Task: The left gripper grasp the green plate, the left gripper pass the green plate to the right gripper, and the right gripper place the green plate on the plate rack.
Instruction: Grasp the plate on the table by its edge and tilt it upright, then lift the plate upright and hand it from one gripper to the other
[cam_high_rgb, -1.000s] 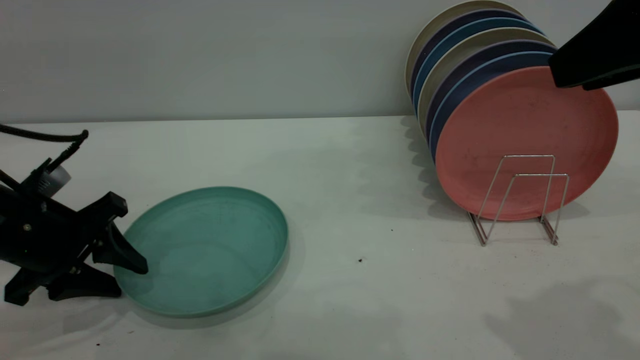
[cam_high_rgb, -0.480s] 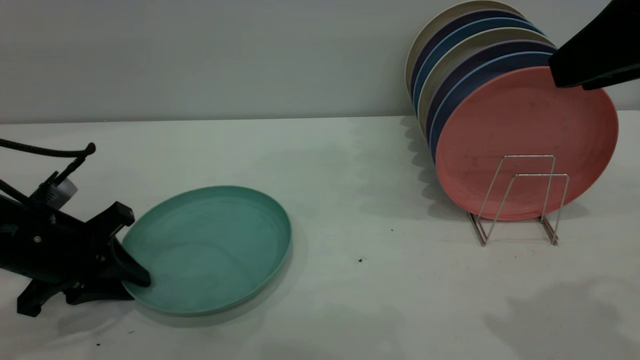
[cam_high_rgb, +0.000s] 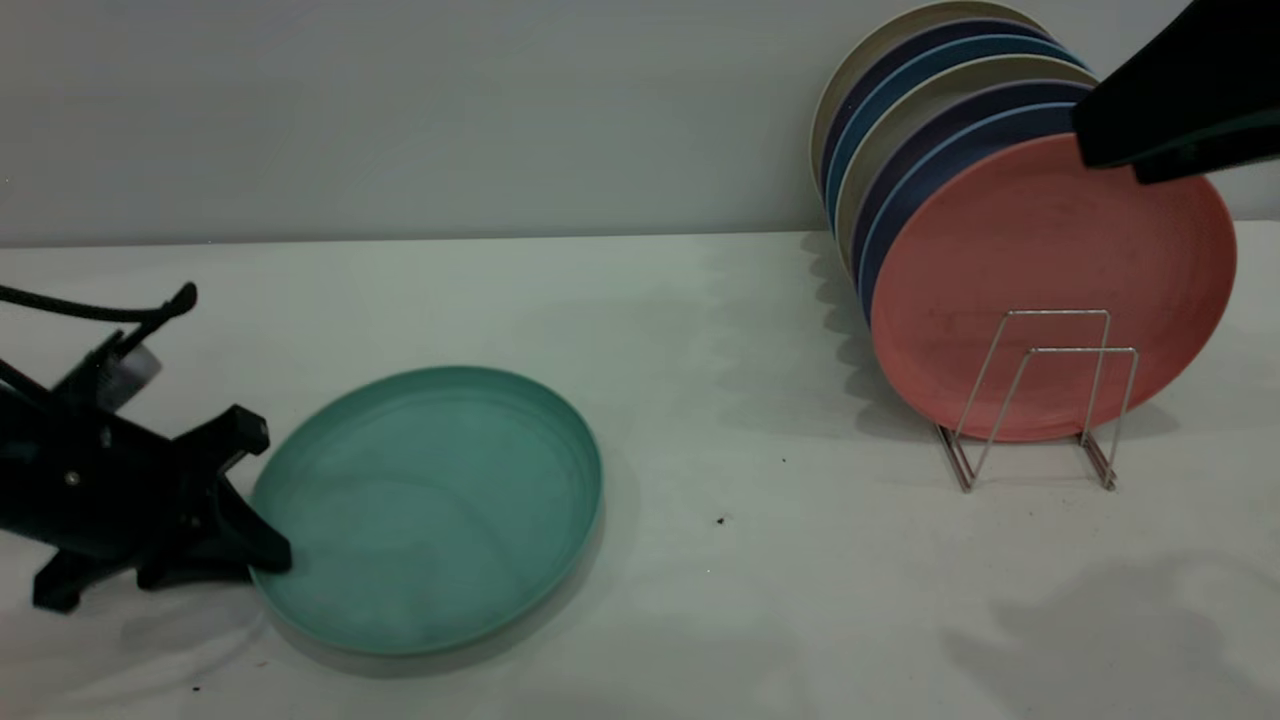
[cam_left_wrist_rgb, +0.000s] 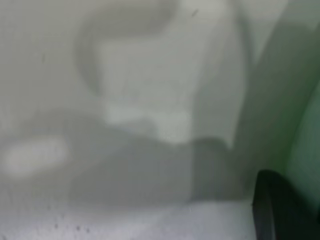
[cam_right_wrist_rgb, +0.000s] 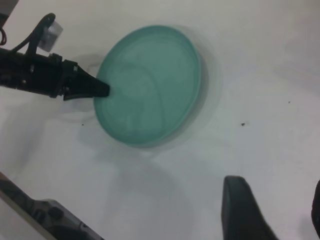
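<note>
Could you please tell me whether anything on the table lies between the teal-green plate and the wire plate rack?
Nothing visible does: bare white table separates the round teal-green plate from the silver wire plate rack, whose two front loops stand free before the salmon-pink plate.

no readable text, label, brand, number or sign anywhere in these views.
</note>
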